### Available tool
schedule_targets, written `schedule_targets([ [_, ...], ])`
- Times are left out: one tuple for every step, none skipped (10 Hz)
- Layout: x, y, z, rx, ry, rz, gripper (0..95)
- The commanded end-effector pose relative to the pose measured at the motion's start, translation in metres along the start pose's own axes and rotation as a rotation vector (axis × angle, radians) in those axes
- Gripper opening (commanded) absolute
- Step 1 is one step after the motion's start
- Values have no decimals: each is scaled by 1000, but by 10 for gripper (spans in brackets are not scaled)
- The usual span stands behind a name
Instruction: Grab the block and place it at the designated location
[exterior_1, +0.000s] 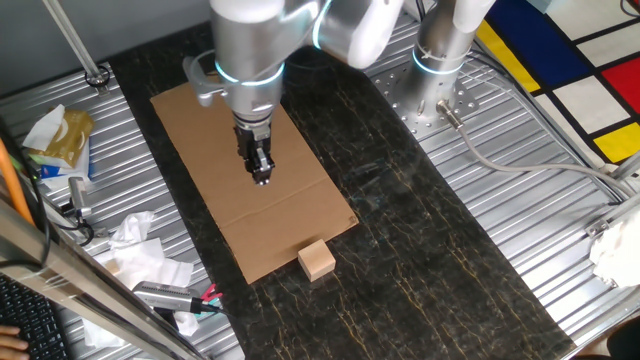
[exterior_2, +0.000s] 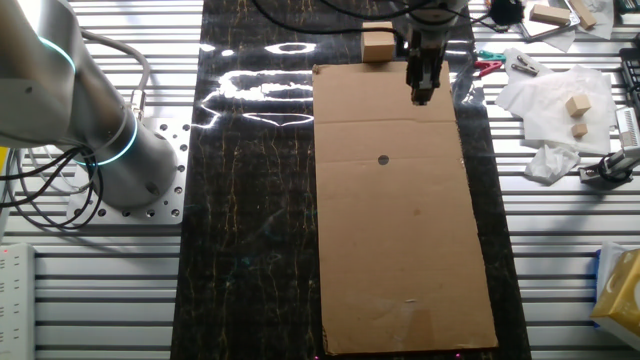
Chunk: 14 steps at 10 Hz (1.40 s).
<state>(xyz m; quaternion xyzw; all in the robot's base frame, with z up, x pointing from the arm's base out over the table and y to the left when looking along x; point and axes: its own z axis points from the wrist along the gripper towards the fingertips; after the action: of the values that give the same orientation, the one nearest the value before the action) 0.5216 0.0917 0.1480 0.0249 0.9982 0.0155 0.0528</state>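
Block (exterior_1: 317, 260) sits on the dark marbled tabletop (exterior_1: 420, 230), touching or just off the short edge of the cardboard sheet (exterior_1: 225, 160); in the other fixed view it's at the top, just beyond that same edge (exterior_2: 377, 44). It's upright, flat on one face, nothing touching it. Gripper (exterior_1: 262, 176) points straight down over the sheet, well inside its border, near the crease line and apart from the block; in the other fixed view it is (exterior_2: 421, 92) over the sheet's upper right part, to the right of the block. Fingers look close together with nothing between them, but can't tell for sure whether they're fully closed: too small and dark. Black dot (exterior_2: 383, 159) on the sheet is bare, visible only in the other fixed view, between the crease and the sheet's middle. Crumpled white paper (exterior_2: 548, 100) with a few spare wooden pieces lies on the metal table off to the side.
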Motion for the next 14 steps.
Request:
schedule_targets([
  [-3, 2, 3, 3, 6, -1, 380],
  [-3, 3, 3, 3, 5, -1, 380],
  [-2, 5, 4, 3, 2, 1, 380],
  [-2, 5, 4, 3, 1, -1, 380],
  [-2, 5, 4, 4, 2, 0, 380],
  [-2, 5, 4, 4, 2, 2, 380],
  [-2, 5, 4, 4, 2, 6, 380],
  [-2, 5, 4, 4, 2, 5, 380],
  [-2, 5, 4, 5, 3, 4, 380],
  [-2, 5, 4, 5, 4, 1, 380],
  [-2, 5, 4, 5, 4, 1, 380],
  [-2, 5, 4, 7, 5, -5, 380],
  [-2, 5, 5, 8, 7, -8, 380],
  [-2, 5, 5, 9, 9, -7, 380],
])
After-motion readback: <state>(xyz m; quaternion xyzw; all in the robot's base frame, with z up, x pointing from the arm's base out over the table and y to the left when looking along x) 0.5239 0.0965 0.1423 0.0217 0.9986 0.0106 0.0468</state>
